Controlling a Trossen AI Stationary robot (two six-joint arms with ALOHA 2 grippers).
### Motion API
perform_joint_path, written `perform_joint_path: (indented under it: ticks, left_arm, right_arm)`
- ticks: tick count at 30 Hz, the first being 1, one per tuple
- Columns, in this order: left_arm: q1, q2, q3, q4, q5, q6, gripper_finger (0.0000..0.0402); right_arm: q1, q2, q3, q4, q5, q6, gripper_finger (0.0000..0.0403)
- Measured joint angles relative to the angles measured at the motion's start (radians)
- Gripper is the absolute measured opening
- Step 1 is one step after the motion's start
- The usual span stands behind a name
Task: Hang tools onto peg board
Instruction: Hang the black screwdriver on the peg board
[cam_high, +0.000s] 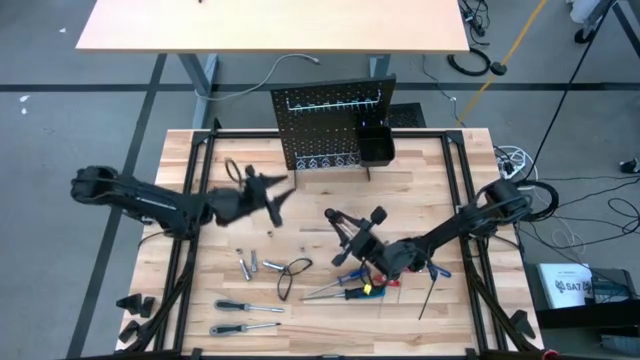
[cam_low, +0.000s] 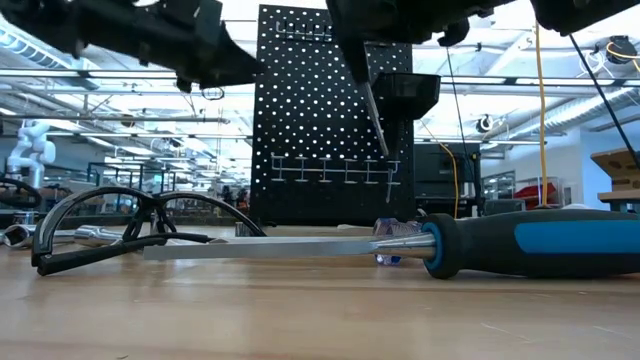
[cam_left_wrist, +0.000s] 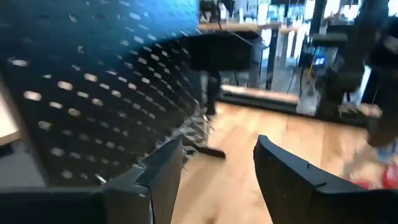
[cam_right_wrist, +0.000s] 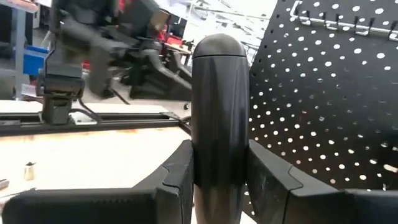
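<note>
While the peg board (cam_high: 333, 125) stands upright at the table's (cam_high: 420, 190) far edge, its lower hook row carries nothing visible. Left gripper (cam_high: 275, 195) hovers near the board's left end, fingers spread and empty. Right gripper (cam_right_wrist: 219, 177) is clamped on a black-handled screwdriver (cam_right_wrist: 217, 118), lifted above the loose tools (cam_high: 345, 288) and short of the board. For a clean hang, keep the handle upright, align the shaft with one hook, lower until seated, then release.
</note>
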Motion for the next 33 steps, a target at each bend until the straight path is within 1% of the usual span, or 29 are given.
perform_joint_path:
  ticks: [2,4,6,8,11,13,15,17,20,22,25,28,31,33]
  left_arm:
    - [0.110,-0.037,-0.002,-0.029,0.130,-0.008,0.0200]
    - [0.211,-0.051,-0.002,-0.038,0.235,-0.010,0.0200]
    - [0.290,-0.057,-0.003,-0.042,0.322,-0.012,0.0200]
    - [0.342,-0.059,-0.003,-0.041,0.381,-0.039,0.0200]
    - [0.366,-0.057,-0.003,-0.041,0.481,-0.106,0.0200]
    - [0.350,-0.053,-0.008,-0.036,0.548,-0.141,0.0200]
    - [0.315,-0.053,-0.021,-0.030,0.582,-0.168,0.0200]
    - [0.268,-0.054,-0.043,0.008,0.588,-0.188,0.0200]
    - [0.191,-0.055,-0.100,0.123,0.572,-0.192,0.0200]
    - [0.146,-0.054,-0.142,0.209,0.521,-0.191,0.0200]
    - [0.097,-0.055,-0.201,0.337,0.411,-0.184,0.0200]
    - [0.081,-0.055,-0.232,0.419,0.359,-0.158,0.0200]
    - [0.081,-0.055,-0.233,0.440,0.355,-0.145,0.0200]
    - [0.080,-0.055,-0.233,0.440,0.355,-0.124,0.0200]
  right_arm:
    - [-0.001,-0.018,-0.008,-0.001,0.003,0.001,0.0101]
    - [-0.005,-0.037,-0.023,0.003,0.011,0.012,0.0101]
    - [-0.014,-0.048,-0.054,0.014,0.026,0.047,0.0101]
    - [-0.029,-0.048,-0.091,0.034,0.012,0.080,0.0101]
    - [-0.067,-0.039,-0.126,0.096,-0.025,0.071,0.0101]
    - [-0.099,-0.034,-0.133,0.137,-0.035,0.039,0.0101]
    - [-0.135,-0.033,-0.131,0.159,-0.081,-0.007,0.0101]
    - [-0.165,-0.033,-0.120,0.160,-0.121,-0.041,0.0101]
    - [-0.202,-0.033,-0.103,0.138,-0.156,-0.085,0.0101]
    - [-0.220,-0.033,-0.094,0.137,-0.162,-0.093,0.0101]
    - [-0.254,-0.033,-0.090,0.137,-0.165,-0.069,0.0101]
    - [-0.289,-0.006,-0.090,0.165,-0.167,-0.019,0.0101]
    - [-0.302,0.069,-0.063,0.222,-0.167,-0.005,0.0101]
    - [-0.300,0.133,-0.012,0.251,-0.142,-0.032,0.0101]
